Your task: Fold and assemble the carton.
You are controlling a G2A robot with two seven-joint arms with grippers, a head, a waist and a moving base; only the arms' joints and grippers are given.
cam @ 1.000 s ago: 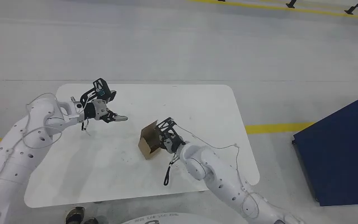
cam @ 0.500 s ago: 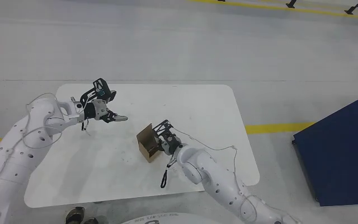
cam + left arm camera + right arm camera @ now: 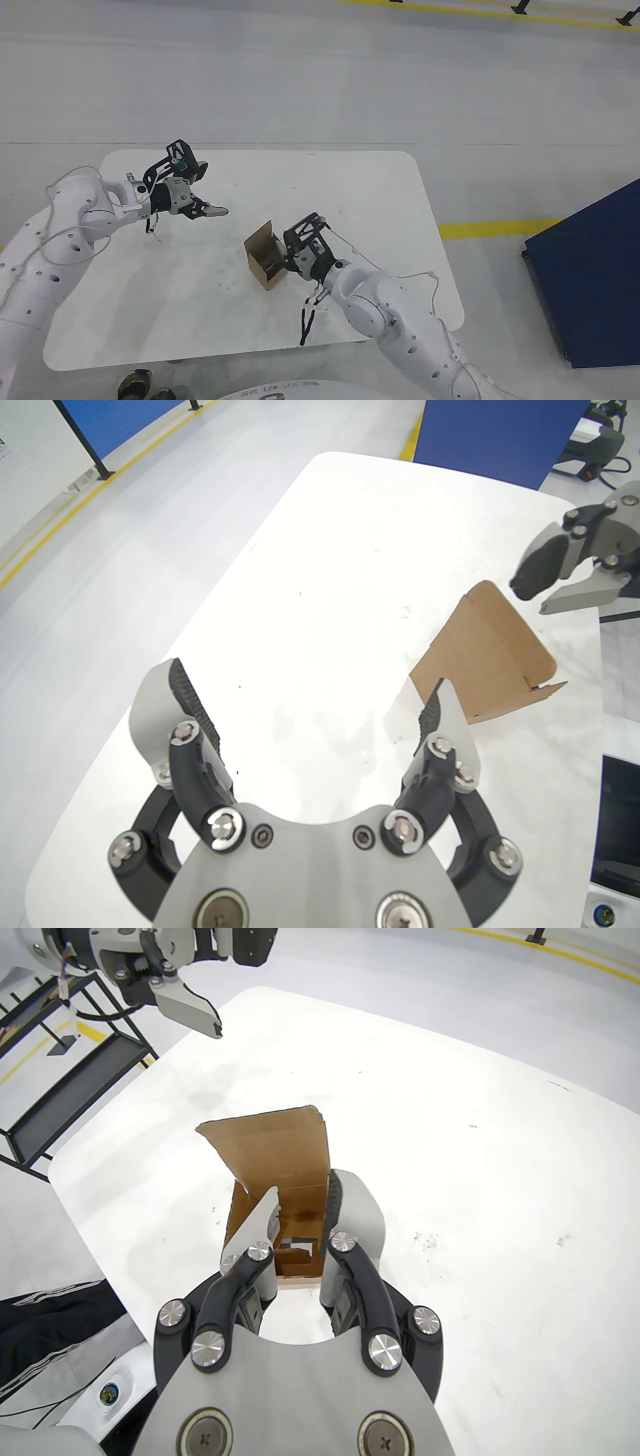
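A brown carton stands on the white table near its middle, top open and one flap upright. In the right wrist view the carton shows its hollow inside just beyond my right gripper, which is open and hangs over the box's near edge, holding nothing. From above, the right gripper is right beside the carton. The left wrist view has the carton with the right gripper just over its flap. My left gripper is open and empty above bare table, well left of the carton.
A black metal rack stands off the table's left end. A blue panel is on the floor far right. A black cable dangles from the right arm near the table's front edge.
The right gripper pushed into the carton, nudging it slightly left and toward the front, then drew back a little to the right. The left arm has stayed still.
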